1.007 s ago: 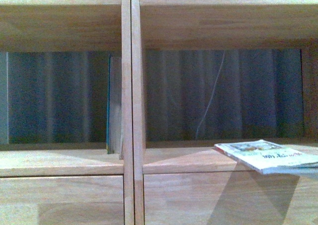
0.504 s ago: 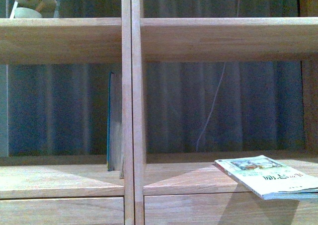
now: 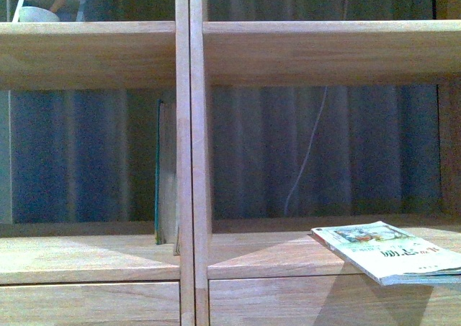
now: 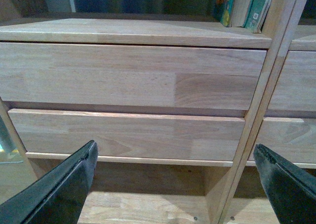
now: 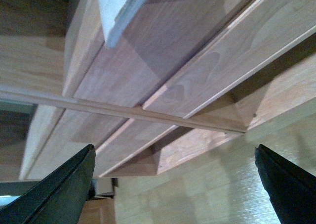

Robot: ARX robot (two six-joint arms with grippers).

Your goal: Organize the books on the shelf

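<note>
Light-wood shelf (image 3: 317, 52), tidying about half done: one book stood up, one lying loose.
Front view: teal-edged book (image 3: 164, 171) upright in the left compartment, touching the central upright (image 3: 191, 153); pale paperback (image 3: 385, 252) flat on the right compartment's board, one corner overhanging the front edge; neither arm shown. Left wrist view: left end effector (image 4: 174, 146) released, fingers spread wide with nothing between them, facing the drawer fronts (image 4: 133, 78); upright spines, teal among them, stand above, beside the upright. Right wrist view: right end effector (image 5: 173, 147) likewise released and empty, low under the shelf, the paperback's overhanging corner above it. Judged outstanding: paperback to be grasped and stood on end.
</note>
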